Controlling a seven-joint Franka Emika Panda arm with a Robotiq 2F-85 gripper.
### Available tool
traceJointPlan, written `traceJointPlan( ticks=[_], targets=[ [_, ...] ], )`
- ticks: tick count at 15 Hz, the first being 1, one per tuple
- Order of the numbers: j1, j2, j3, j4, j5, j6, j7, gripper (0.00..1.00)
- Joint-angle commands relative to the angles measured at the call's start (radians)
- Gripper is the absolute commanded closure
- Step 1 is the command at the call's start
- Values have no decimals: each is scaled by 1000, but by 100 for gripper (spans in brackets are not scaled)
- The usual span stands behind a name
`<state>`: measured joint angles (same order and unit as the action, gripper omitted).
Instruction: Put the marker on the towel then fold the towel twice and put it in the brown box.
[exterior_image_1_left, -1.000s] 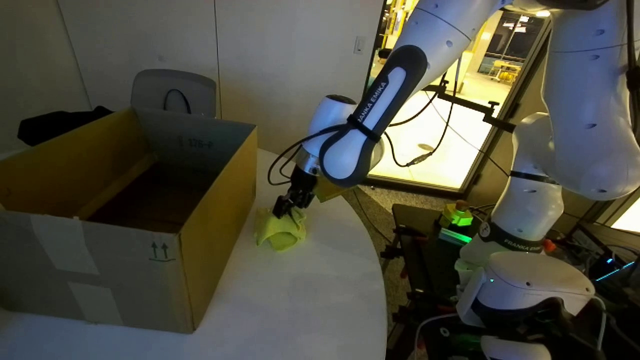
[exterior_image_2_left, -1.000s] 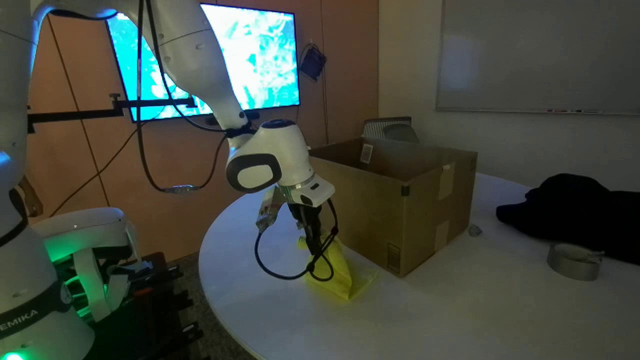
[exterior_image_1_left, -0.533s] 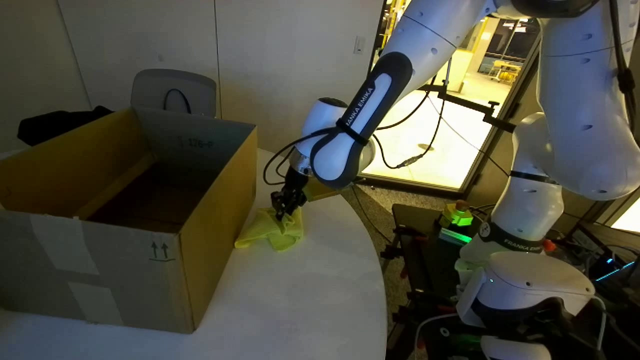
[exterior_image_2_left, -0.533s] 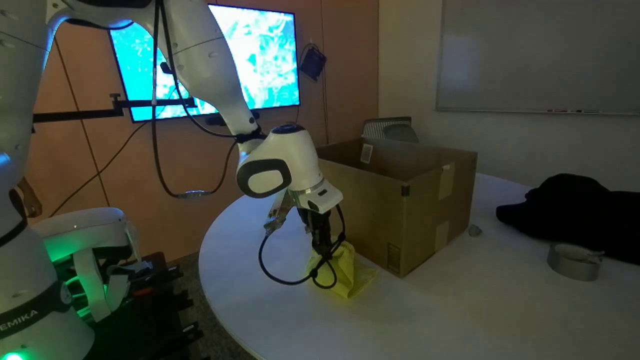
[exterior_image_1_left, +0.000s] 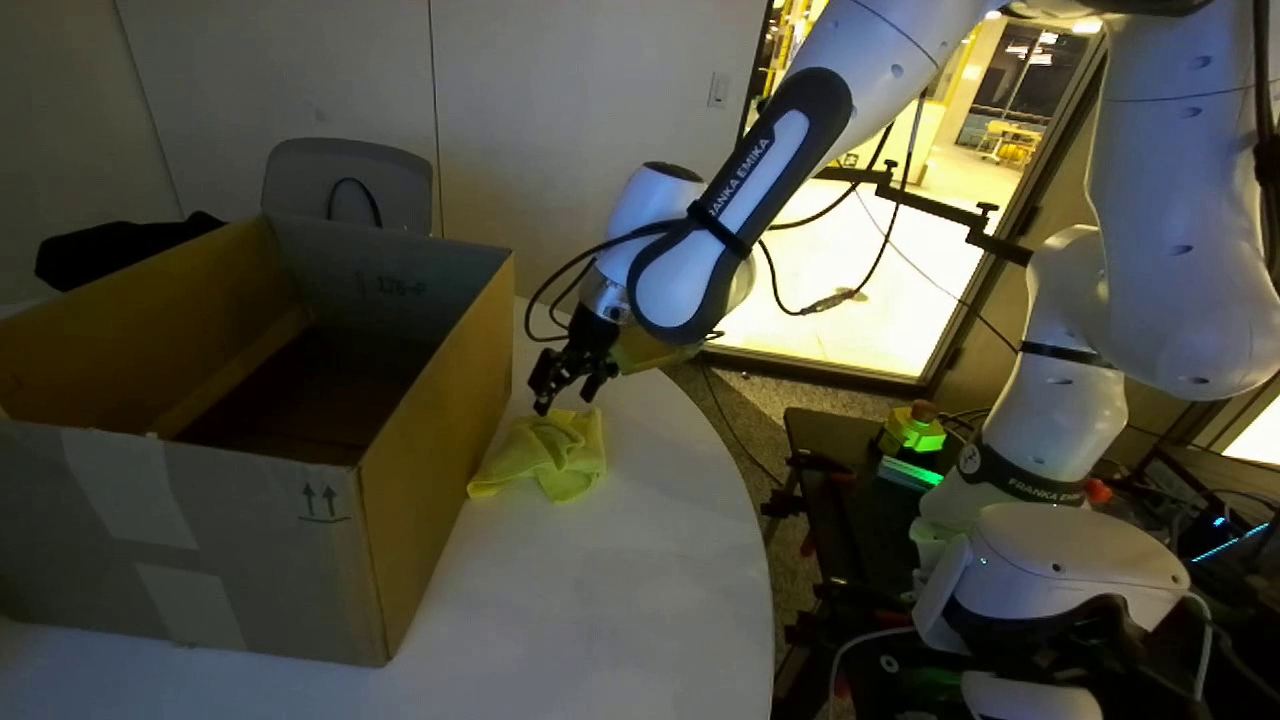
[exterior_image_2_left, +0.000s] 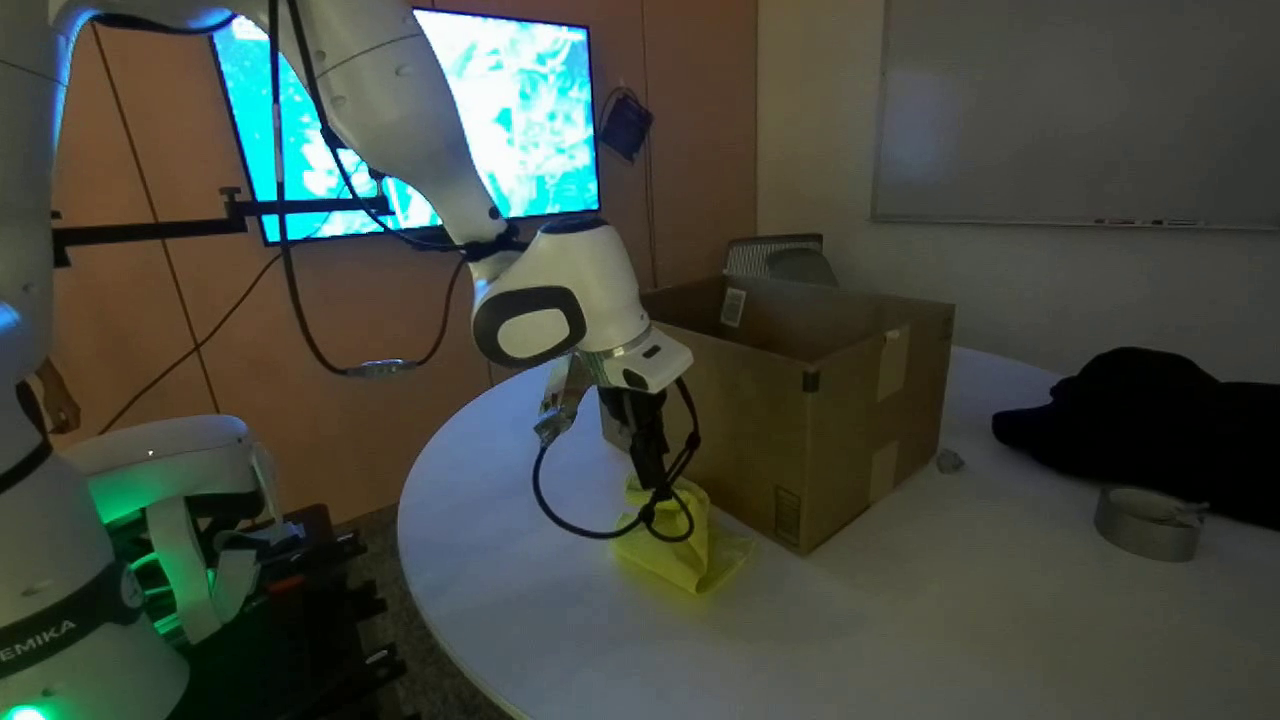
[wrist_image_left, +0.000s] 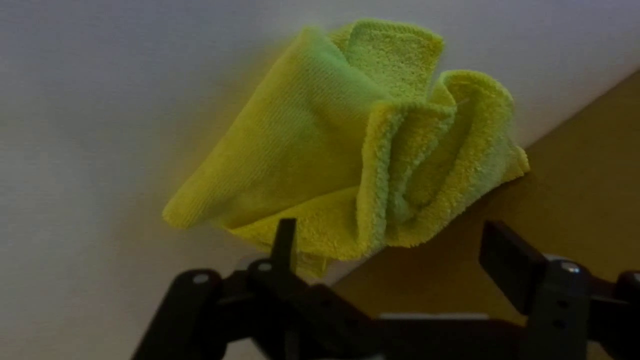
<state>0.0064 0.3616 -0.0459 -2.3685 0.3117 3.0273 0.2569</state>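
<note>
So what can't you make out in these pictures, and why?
Marker: I find it in no view; the towel may cover it.
Brown box: part of its floor, hidden by its front wall in an exterior view.
Hand: cut off by the bottom edge in the wrist view.
Black heap: cut off by the right edge in an exterior view.
Grey lump: too small to identify in an exterior view.
</note>
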Motion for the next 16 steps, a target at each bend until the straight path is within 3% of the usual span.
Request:
traceJointPlan(
  ticks=[1,4,8,16],
  targets=[
    [-76,-127,54,-32,-42,-126,-128,0],
    [-106,-170,56,3,-76,-291,-270,0],
    [-92,-165,23,66,-196,-468,-365,0],
    [-52,-17,51,221,-385,-626,-514,0]
  ],
)
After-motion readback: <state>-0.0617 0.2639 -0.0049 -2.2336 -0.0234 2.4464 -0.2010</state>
